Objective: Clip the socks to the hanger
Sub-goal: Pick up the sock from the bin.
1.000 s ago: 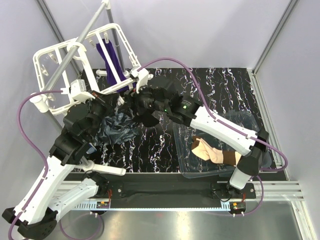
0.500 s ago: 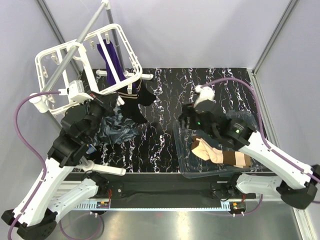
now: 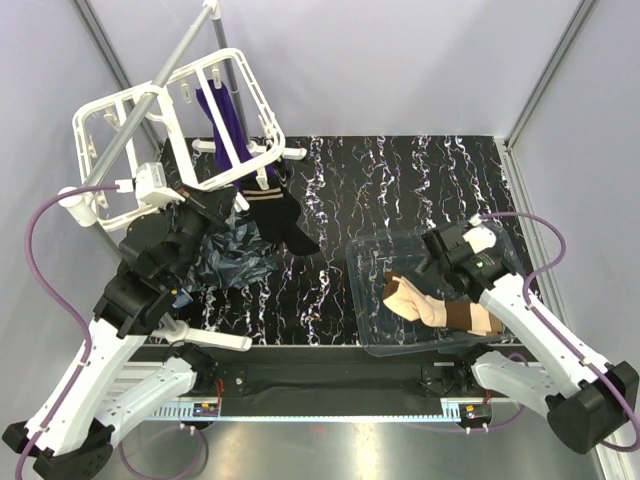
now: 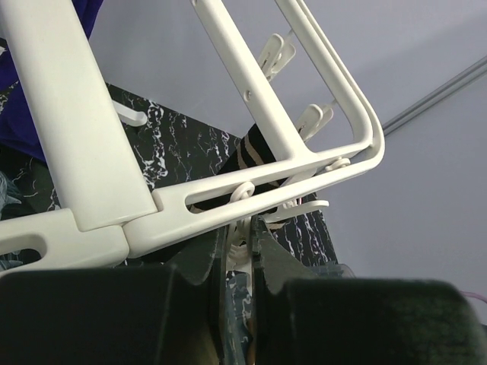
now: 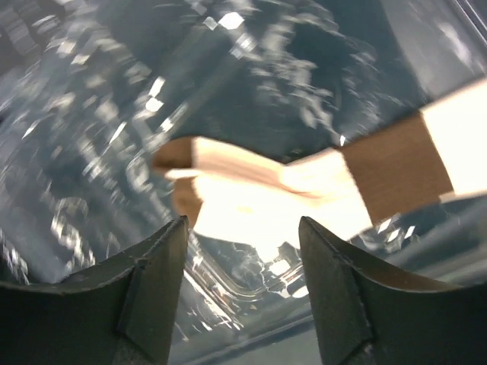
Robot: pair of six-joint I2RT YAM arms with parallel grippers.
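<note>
The white hanger (image 3: 110,120) stands tilted at the back left. A black sock (image 3: 288,218) with a striped cuff hangs from a clip at its near corner. My left gripper (image 3: 222,203) sits under that corner. In the left wrist view it (image 4: 240,230) is shut on a small white clip (image 4: 243,245) below the hanger bar (image 4: 251,99), with the black sock (image 4: 257,150) just behind. My right gripper (image 3: 443,256) is open and empty above beige socks (image 3: 425,303) with brown cuffs. In the right wrist view the gripper (image 5: 243,228) hovers over them (image 5: 259,194).
The beige socks lie in a clear plastic bin (image 3: 375,345) at the front right. A purple cloth (image 3: 225,125) hangs inside the hanger. A crumpled grey-blue cloth (image 3: 235,262) lies on the black marbled table. A grey metal pole (image 3: 165,65) crosses above the hanger.
My right arm has swung away from the hanger to the right and now hovers over the bin. The black sock now hangs free from the hanger. My left gripper has stayed at the clip.
</note>
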